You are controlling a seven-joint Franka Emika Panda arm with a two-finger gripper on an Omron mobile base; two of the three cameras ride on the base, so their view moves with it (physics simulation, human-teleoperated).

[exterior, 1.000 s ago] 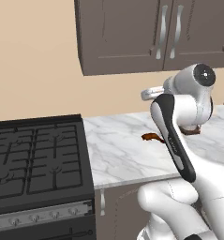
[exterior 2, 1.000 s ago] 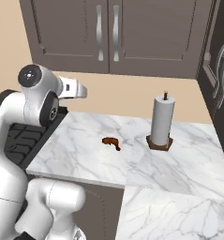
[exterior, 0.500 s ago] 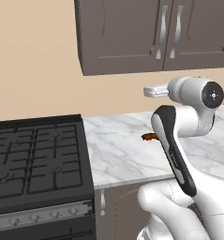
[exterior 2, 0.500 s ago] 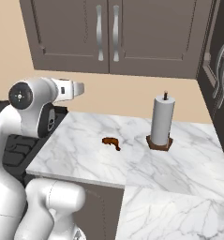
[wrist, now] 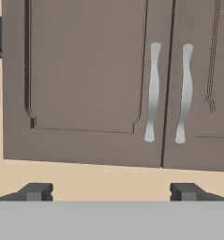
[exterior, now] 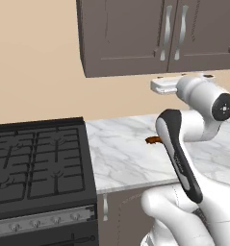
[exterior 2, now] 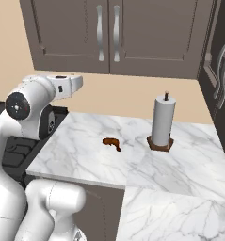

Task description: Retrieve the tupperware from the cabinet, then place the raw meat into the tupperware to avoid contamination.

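the large dark grey-brown wall cabinet with panelled doors hung shut, its two long curved silver handles side by side at the seam. the two-finger gripper faced the doors from below them, touching nothing, jaws wide apart and empty. the small reddish-brown drumstick-shaped raw meat lay mid-way along the white marble counter, nearer its back edge, with a tall white paper towel roll on its brown base beside it. the black gas stove adjoined the counter's other end.

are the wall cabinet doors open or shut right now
Shut. Both doors of the cabinet sit flush, their handles side by side at the closed seam.
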